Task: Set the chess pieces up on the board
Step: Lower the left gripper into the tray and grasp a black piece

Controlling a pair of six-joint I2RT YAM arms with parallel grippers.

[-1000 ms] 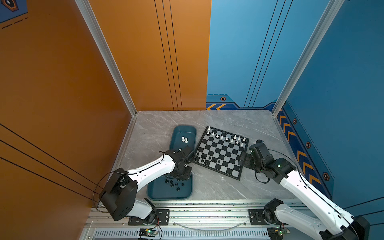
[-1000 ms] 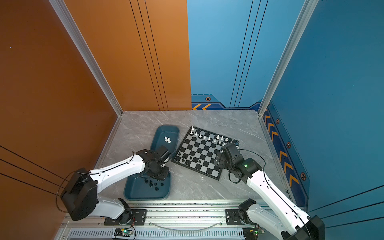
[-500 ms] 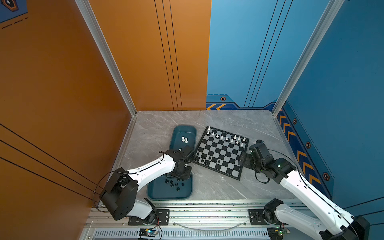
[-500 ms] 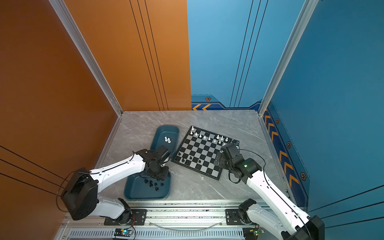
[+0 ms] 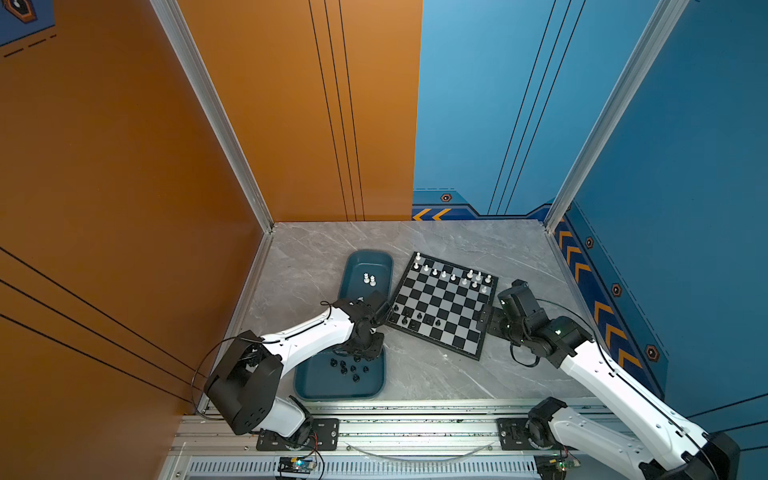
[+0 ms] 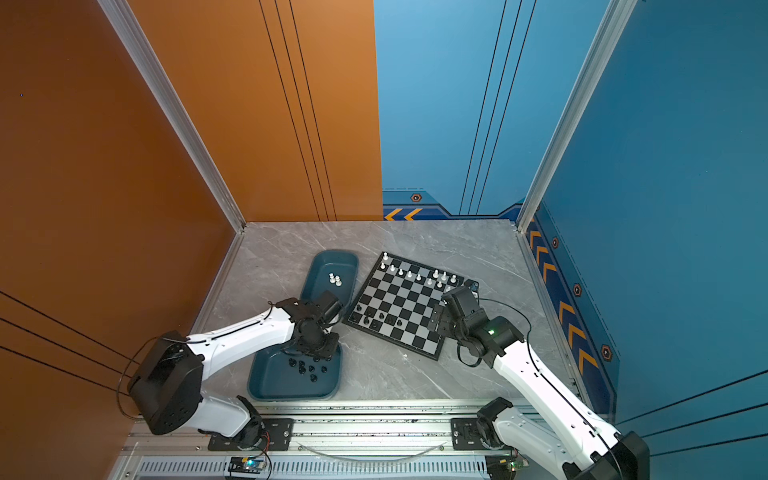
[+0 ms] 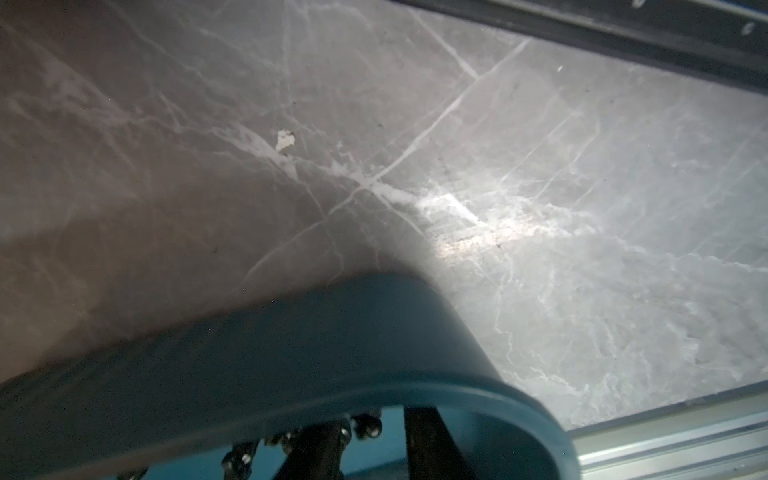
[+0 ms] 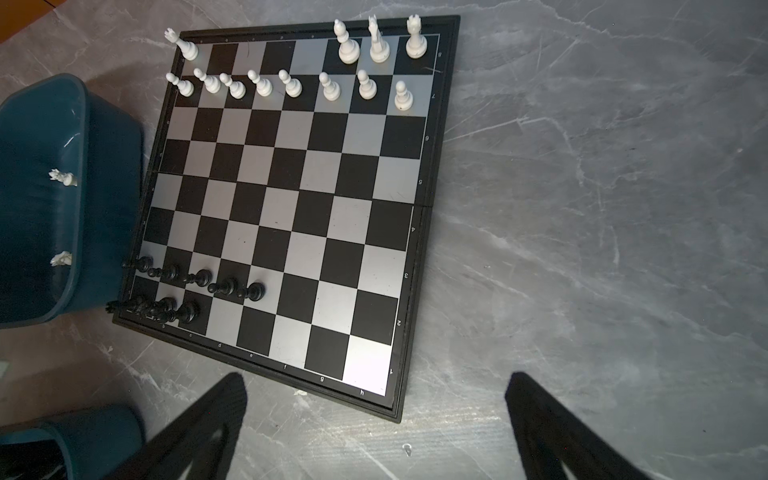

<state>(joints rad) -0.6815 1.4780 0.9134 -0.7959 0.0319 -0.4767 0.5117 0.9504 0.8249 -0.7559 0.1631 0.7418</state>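
Little moved vs 1 s ago, my L gripper (image 5: 363, 353) low in tray (image 5: 328, 386) lower centre, grip unclear, R gripper (image 8: 376, 378) wide open.

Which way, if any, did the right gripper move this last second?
No: the right gripper stays open at the board, by its right edge in both top views, unshifted.

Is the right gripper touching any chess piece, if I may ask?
Apart. The right wrist view shows bare board between the right gripper and the chess pieces.
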